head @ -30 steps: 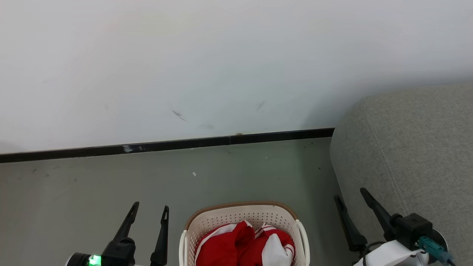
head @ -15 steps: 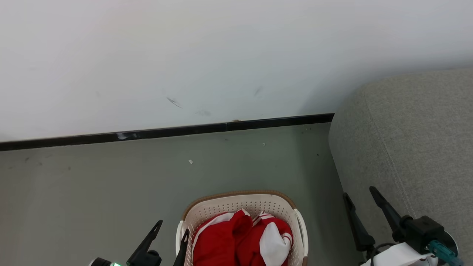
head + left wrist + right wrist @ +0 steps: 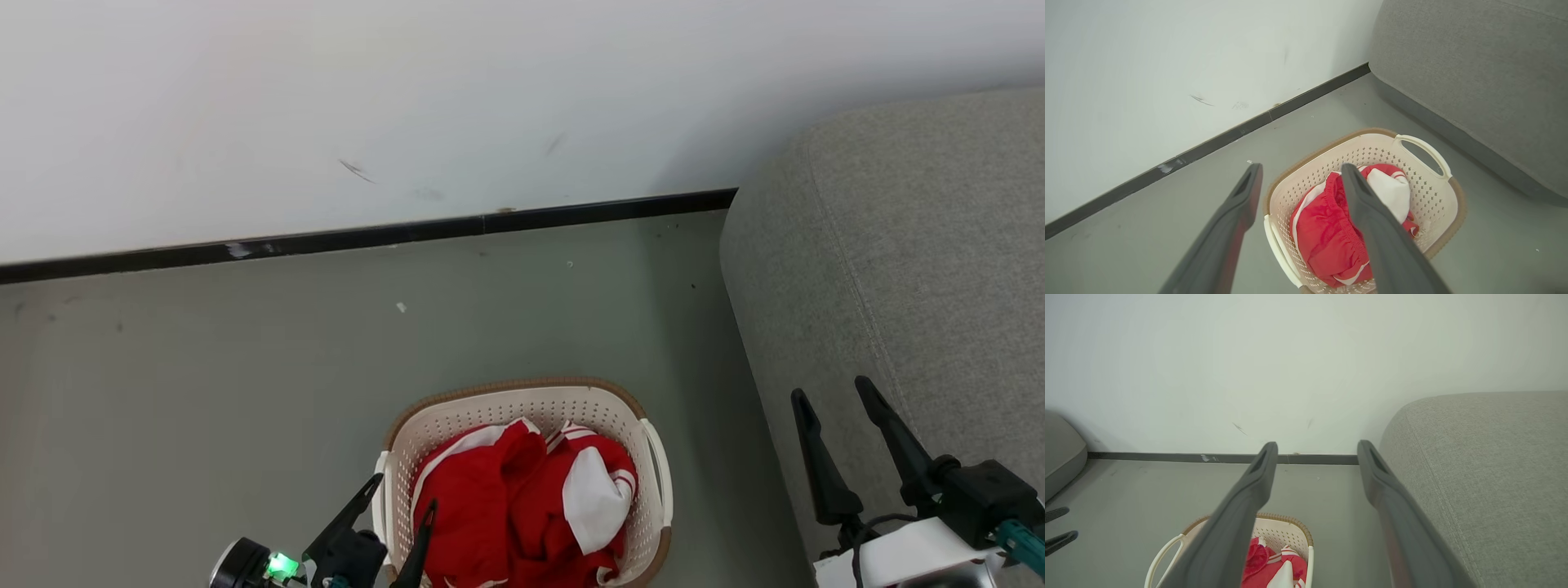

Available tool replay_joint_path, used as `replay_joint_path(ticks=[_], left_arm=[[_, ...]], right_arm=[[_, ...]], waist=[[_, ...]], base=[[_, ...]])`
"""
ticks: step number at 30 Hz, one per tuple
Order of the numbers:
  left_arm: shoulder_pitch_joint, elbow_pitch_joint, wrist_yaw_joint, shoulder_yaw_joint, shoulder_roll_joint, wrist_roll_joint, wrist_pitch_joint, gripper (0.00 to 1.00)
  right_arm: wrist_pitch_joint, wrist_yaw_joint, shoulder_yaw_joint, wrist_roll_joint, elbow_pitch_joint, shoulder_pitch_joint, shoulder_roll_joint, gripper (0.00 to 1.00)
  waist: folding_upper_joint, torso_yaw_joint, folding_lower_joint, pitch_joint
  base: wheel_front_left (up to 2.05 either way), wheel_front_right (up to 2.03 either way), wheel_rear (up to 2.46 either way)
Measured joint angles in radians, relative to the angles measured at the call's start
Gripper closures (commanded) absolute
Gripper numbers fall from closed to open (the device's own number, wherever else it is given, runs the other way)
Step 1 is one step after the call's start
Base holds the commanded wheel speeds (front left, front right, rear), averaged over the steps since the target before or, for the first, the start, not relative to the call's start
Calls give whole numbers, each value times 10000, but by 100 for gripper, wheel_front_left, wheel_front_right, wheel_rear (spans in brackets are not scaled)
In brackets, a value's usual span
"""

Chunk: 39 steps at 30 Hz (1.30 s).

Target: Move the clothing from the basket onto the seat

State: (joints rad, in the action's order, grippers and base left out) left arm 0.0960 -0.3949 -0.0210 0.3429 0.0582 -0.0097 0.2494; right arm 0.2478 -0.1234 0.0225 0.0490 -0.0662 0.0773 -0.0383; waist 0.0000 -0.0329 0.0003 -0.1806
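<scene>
Nearest, the left gripper hangs with its fingers apart, straddling the left rim of the basket. The right gripper, likewise spread and holding nothing, sits over the left edge of the seat. The clothing lies bunched inside the basket, which stands on the floor near the seat. Beyond, a black skirting lines the floor's far edge below the white wall
</scene>
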Motion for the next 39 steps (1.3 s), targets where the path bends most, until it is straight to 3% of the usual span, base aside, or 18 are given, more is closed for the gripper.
replay_joint_path(ticks=[17, 39], left_arm=[[1626, -1756, 59, 531, -146, 309, 0, 0], [4017, -2669, -115, 652, -180, 752, 2, 0]], right_arm=[[2, 0, 224, 35, -924, -859, 0, 0], [75, 0, -136, 585, -1515, -2862, -12, 0]], waist=[[0, -493, 0, -1822], [0, -1573, 0, -4491]], base=[[0, 0, 0], [0, 0, 0]])
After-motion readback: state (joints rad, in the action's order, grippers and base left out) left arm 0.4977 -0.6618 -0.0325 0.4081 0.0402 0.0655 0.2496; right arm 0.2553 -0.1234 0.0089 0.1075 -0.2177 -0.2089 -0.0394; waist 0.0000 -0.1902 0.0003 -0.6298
